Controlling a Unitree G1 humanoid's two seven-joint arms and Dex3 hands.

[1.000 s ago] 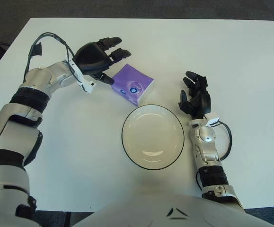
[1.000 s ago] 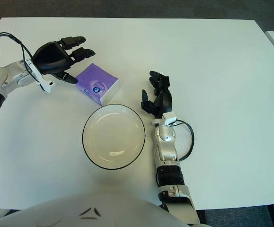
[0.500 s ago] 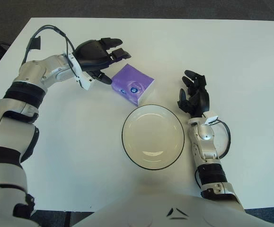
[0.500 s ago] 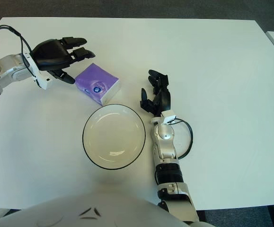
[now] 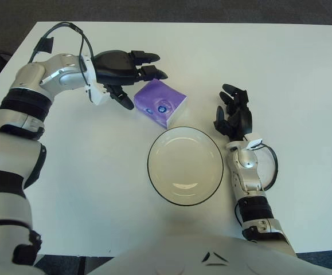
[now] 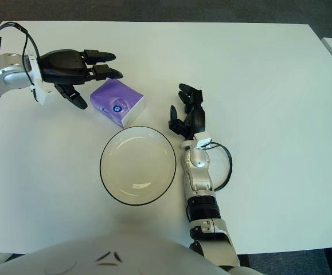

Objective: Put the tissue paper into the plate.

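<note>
Left hand (image 5: 122, 69) spread beside tissue pack (image 5: 161, 102)

Purple tissue paper (image 5: 160, 102); white black-rimmed plate (image 5: 154, 181).

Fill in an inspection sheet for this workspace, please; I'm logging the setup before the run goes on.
Surface: white table, matte, no spills seen.
Job's things: purple tissue pack lying flat just beyond the plate's far-left rim; white plate with dark rim, nothing in it.
Clutter: nothing seen.
Hands: left hand open, fingers spread beside and above the pack's left edge, not gripping it; right hand idle, right of the plate.
Cables: black cable looped over the left forearm; thin loop at the right wrist.
Surroundings: dark carpet beyond the table.
</note>
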